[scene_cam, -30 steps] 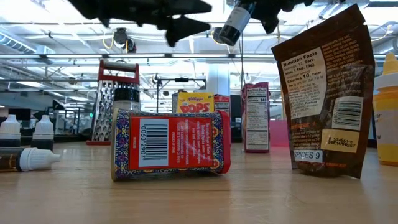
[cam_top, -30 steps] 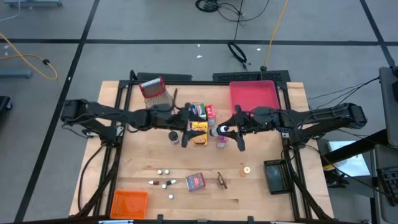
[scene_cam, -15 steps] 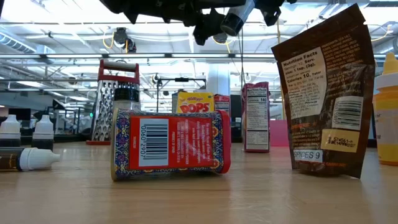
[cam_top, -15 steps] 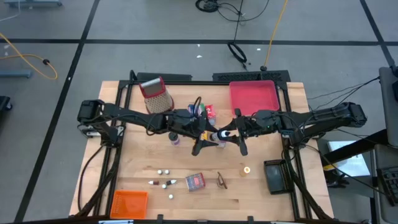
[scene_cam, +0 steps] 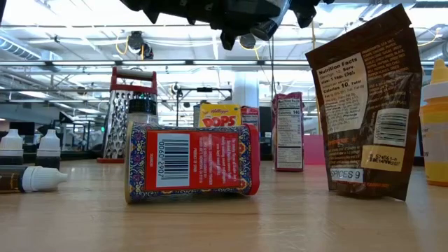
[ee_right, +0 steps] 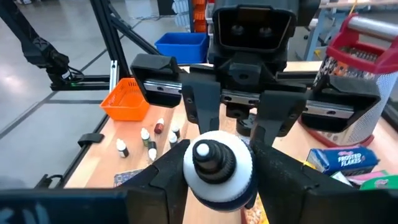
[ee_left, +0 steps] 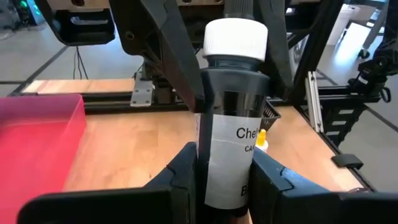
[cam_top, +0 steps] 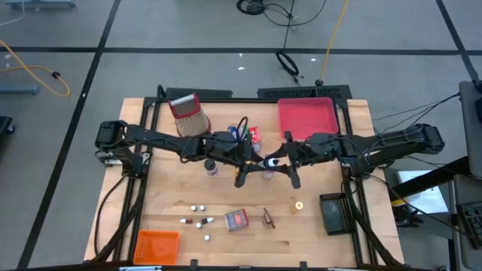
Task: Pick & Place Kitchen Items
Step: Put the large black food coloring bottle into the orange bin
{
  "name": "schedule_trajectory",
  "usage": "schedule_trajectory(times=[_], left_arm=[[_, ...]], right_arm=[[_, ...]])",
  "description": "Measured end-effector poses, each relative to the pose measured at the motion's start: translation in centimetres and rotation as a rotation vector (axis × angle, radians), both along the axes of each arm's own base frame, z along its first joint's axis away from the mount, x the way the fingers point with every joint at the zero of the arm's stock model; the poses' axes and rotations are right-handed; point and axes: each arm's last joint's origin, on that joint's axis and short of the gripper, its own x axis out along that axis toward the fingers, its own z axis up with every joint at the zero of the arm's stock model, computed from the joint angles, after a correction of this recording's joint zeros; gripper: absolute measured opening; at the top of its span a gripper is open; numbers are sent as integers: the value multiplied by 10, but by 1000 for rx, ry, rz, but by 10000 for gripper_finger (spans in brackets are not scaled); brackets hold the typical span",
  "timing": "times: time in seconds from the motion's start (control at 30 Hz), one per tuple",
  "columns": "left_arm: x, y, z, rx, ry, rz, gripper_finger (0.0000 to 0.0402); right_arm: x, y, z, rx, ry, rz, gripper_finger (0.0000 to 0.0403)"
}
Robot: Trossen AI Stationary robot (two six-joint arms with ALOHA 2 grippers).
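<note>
Meeting midair, both grippers (cam_top: 254, 167) clamp white-capped bottle (ee_left: 231, 134).

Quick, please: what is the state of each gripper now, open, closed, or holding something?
Left gripper: closed on the dark bottle with a white cap, near its base.
Right gripper: closed on the same bottle, at the cap end.
</note>
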Motion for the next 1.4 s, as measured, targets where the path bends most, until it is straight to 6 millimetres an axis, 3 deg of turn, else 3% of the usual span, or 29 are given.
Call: schedule_trajectory(times=[0.2,0.4,0.7,0.9,1.07,1.4], left_arm=[[-1,-8,-1,-43,32,-13,82],[-12,-24,-11,-33,197,8,99],[-40,-59,-6,39,339,147,84],[-76,-83,6,42,421,355,94],[-106,-114,10,-7,424,493,84],[-161,-182,9,-177,277,594,93]], right_arm=[[-17,-2,12,-41,-34,15,172],[-39,-4,20,-27,-23,-11,166],[-50,-3,10,-6,12,-3,159],[-48,-3,-2,-4,27,3,159],[-48,-3,-9,-11,48,5,159],[-48,-3,-12,-5,58,10,159]])
